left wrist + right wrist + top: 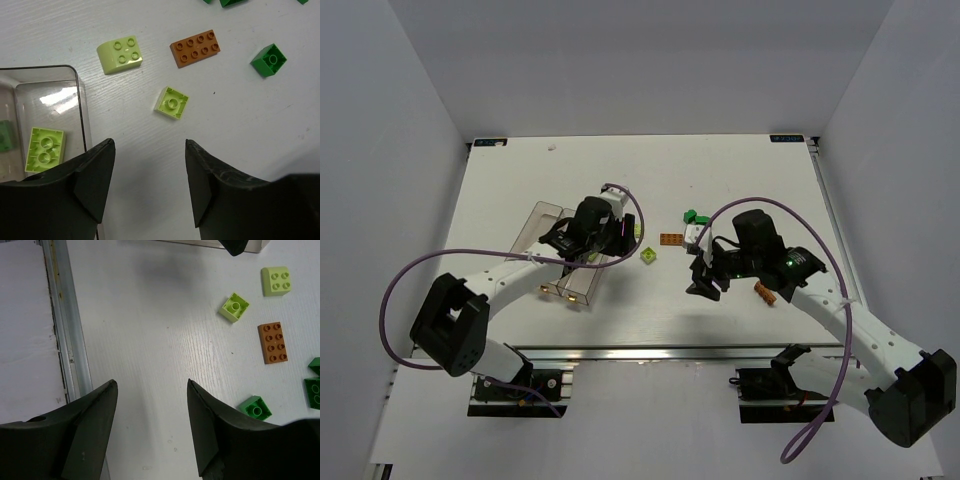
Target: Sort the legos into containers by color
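Note:
Loose legos lie on the white table between the arms: a lime 2x2 brick [121,54], a small lime brick [172,102] lying upside down, a flat orange-brown brick [196,48] and a dark green brick [269,60]. The clear containers [542,218] sit at the left. One bin [82,107] holds a lime brick [45,149], and a green piece [4,135] shows at its far left. My left gripper [149,142] hangs open and empty just right of that bin. My right gripper [151,382] is open and empty over bare table, left of another green brick [255,408].
An aluminium rail [60,325] runs along the table's near edge beside the right gripper. A further orange-brown piece [765,292] lies by the right arm. More dark green bricks [695,215] sit behind the orange-brown one. Grey walls enclose the table.

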Action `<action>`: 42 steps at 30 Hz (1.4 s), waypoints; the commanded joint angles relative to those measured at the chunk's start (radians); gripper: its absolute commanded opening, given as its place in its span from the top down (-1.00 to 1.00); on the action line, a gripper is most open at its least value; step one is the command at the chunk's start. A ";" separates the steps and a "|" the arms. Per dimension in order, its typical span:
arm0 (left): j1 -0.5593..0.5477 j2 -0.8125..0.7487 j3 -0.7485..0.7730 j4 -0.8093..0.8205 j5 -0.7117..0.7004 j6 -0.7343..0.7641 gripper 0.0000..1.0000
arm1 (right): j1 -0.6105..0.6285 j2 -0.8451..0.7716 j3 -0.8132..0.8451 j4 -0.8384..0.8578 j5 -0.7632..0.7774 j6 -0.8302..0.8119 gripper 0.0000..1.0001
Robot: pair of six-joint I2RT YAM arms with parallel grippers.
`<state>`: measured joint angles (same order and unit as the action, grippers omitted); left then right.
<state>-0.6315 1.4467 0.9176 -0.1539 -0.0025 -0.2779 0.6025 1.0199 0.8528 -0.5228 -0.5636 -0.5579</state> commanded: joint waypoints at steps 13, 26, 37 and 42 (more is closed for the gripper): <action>-0.008 0.030 0.076 -0.033 -0.102 -0.018 -0.41 | -0.003 -0.050 -0.015 0.017 -0.016 -0.034 -0.28; -0.008 0.230 0.309 -0.162 -0.166 -0.162 -0.49 | -0.001 -0.064 -0.017 0.004 -0.028 -0.054 -0.28; -0.013 0.431 0.518 -0.233 -0.111 -0.109 -0.54 | -0.001 -0.084 -0.024 0.001 -0.036 -0.071 -0.29; -0.020 0.465 0.564 -0.243 -0.093 -0.128 -0.55 | -0.001 -0.081 -0.028 0.001 -0.036 -0.082 -0.29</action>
<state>-0.6437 1.9274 1.4258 -0.3889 -0.1211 -0.4011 0.6025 0.9489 0.8295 -0.5262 -0.5800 -0.6193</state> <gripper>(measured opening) 0.772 0.646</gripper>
